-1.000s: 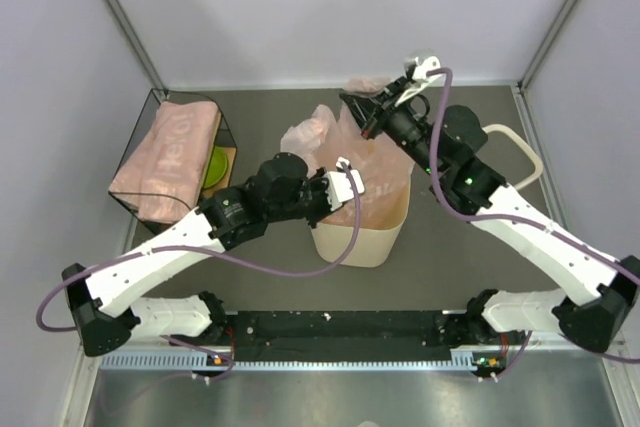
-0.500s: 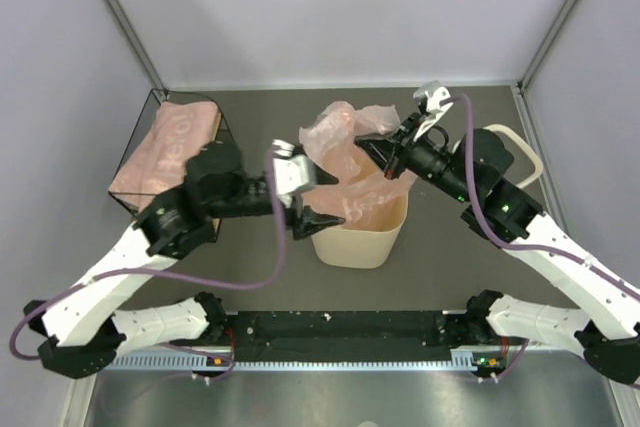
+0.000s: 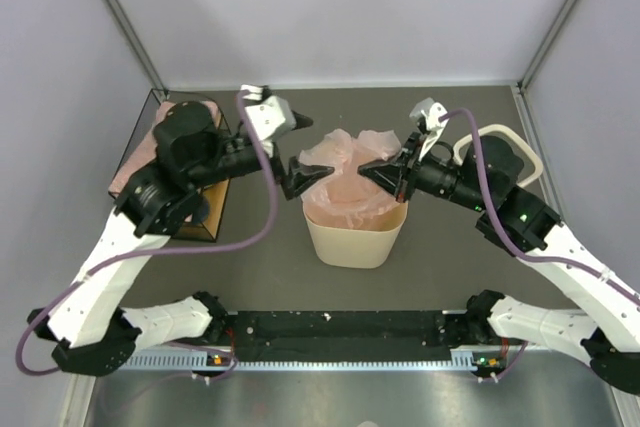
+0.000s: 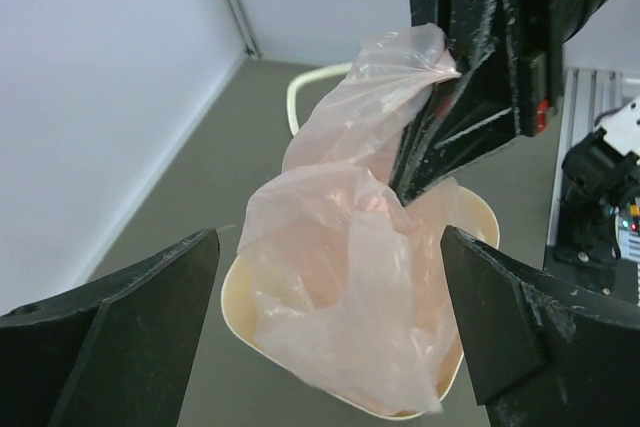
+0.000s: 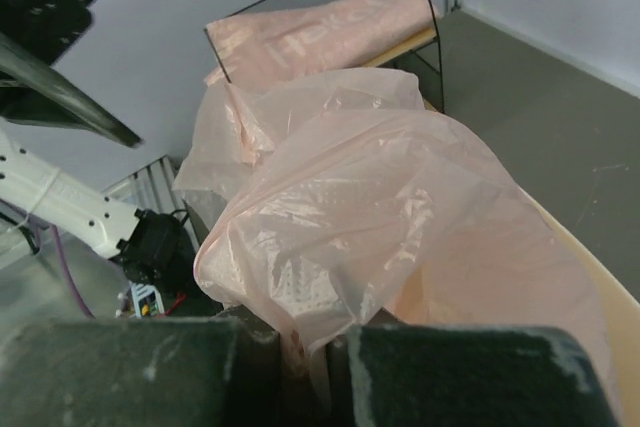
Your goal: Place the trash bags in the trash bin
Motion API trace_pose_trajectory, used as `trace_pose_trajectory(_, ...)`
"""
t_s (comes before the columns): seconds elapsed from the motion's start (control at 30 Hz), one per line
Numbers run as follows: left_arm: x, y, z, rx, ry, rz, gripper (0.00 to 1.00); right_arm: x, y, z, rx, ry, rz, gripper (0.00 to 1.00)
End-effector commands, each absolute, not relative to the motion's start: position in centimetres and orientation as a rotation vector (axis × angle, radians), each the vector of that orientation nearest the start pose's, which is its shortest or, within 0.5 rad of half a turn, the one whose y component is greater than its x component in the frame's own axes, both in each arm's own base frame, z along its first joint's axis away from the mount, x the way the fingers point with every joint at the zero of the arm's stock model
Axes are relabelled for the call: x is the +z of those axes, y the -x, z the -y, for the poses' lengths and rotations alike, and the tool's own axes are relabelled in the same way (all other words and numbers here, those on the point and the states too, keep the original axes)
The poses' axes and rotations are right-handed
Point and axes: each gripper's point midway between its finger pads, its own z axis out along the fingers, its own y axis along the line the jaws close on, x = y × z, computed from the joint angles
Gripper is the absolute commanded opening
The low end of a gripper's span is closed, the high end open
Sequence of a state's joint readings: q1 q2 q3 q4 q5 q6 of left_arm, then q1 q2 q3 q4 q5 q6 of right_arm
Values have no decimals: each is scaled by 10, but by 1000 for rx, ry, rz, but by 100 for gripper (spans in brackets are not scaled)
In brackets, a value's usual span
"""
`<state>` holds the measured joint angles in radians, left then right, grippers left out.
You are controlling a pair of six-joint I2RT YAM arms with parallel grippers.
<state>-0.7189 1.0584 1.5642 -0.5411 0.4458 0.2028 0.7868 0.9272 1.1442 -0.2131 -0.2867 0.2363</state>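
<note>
A crumpled pale pink trash bag [image 3: 345,179] bulges out of the top of the cream trash bin [image 3: 356,237] at mid-table. My right gripper [image 3: 388,173] hangs over the bin's right rim and is shut on a fold of this bag [image 5: 380,217], which is pinched between its pads [image 5: 310,357]. My left gripper [image 3: 297,145] hovers just left of the bin, wide open. In the left wrist view its jaws [image 4: 325,332] straddle the bag [image 4: 340,247] without touching it. A folded stack of trash bags [image 5: 320,32] lies on the wire box.
The dark wire-framed box [image 3: 215,217] stands at the left, mostly under my left arm. A cream loop-shaped handle [image 3: 522,152] lies on the table to the right, behind my right arm. Grey walls close the back and sides.
My left gripper opened, let go of the bag and drew back from over the bin to its left. My right gripper came down to the bin rim with the bag.
</note>
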Motion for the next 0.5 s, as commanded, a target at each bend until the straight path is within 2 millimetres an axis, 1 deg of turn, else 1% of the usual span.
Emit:
trace_pose_trajectory(0.0,457,-184,274,-811,-1152,-1295,98,410,-174,-272,1056,748,-1500,0)
trace_pose_trajectory(0.03,454,-184,277,-814,-1166,-1301,98,411,-171,-271,1060,761,-1500,0)
trace_pose_trajectory(0.1,441,-184,286,-819,-1203,-1325,98,411,-166,-270,1069,785,-1509,0)
trace_pose_trajectory(0.13,434,-187,287,-803,-1216,-1347,93,411,-164,-269,1071,788,-1515,0)
trace_pose_trajectory(0.17,422,-191,289,-794,-1234,-1388,83,413,-163,-267,1070,788,-1517,0)
trace_pose_trajectory(0.2,412,-196,284,-773,-1231,-1441,71,406,-162,-263,1048,791,-1553,0)
trace_pose_trajectory(0.23,404,-196,280,-792,-1223,-1472,58,405,-161,-259,1030,792,-1561,0)
trace_pose_trajectory(0.27,411,-202,261,-789,-1153,-1485,39,410,-156,-251,1010,795,-1553,0)
trace_pose_trajectory(0.3,412,-196,254,-844,-1117,-1497,34,400,-157,-242,943,813,-1583,0)
trace_pose_trajectory(0.33,408,-191,248,-879,-1115,-1490,30,396,-157,-234,903,816,-1599,0)
trace_pose_trajectory(0.37,420,-168,237,-931,-1141,-1416,22,394,-155,-227,867,823,-1601,0)
trace_pose_trajectory(0.4,419,-160,233,-925,-1154,-1394,17,393,-153,-217,813,850,-1580,0)
trace_pose_trajectory(0.43,406,-156,230,-933,-1151,-1422,12,381,-148,-208,784,865,-1624,0)
trace_pose_trajectory(0.47,403,-150,223,-918,-1130,-1433,8,371,-147,-203,753,886,-1640,0)
